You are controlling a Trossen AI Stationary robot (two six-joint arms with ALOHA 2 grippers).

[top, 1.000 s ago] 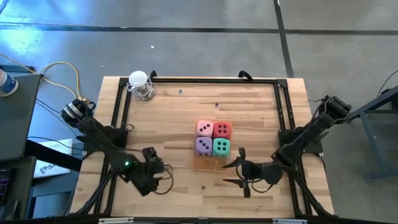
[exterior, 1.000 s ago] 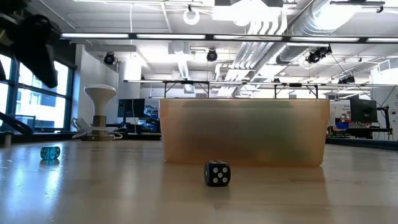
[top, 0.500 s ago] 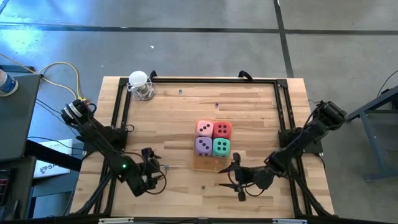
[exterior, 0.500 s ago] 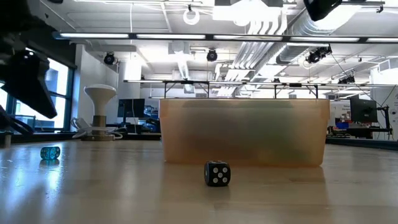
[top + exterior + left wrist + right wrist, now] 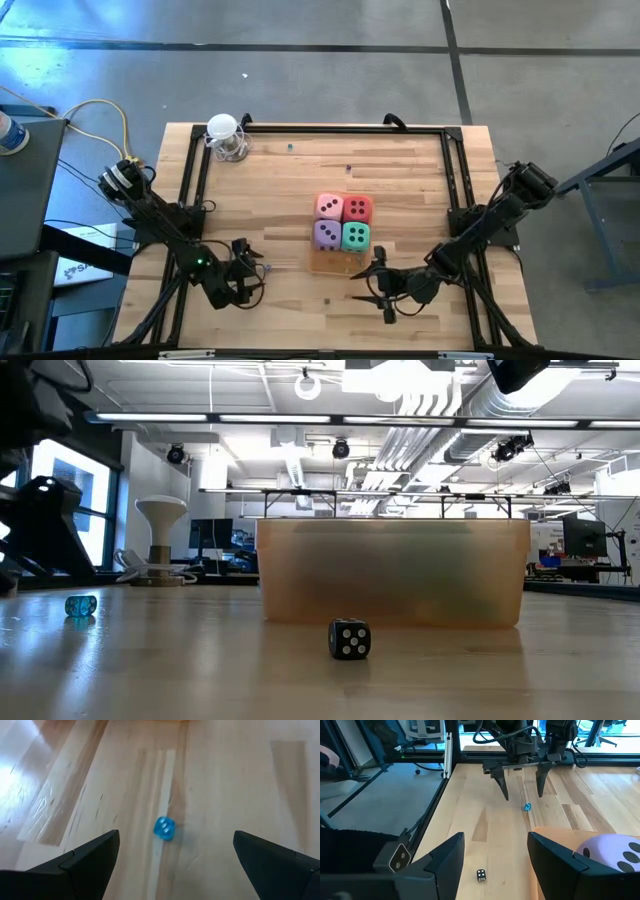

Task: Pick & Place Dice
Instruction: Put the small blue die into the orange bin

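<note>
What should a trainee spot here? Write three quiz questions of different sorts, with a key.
1. True or false: the left end effector is shut on the small blue die.
2. Which colour sits diagonally opposite the pink die in the block of four? A red, B teal, C purple.
3. How many small dice lie off the orange tray?

Key
1. False: it stands open, with the blue die lying on the wood ahead of it.
2. B, the teal die.
3. Four: the blue one, the small black die and two more behind the tray.
</note>
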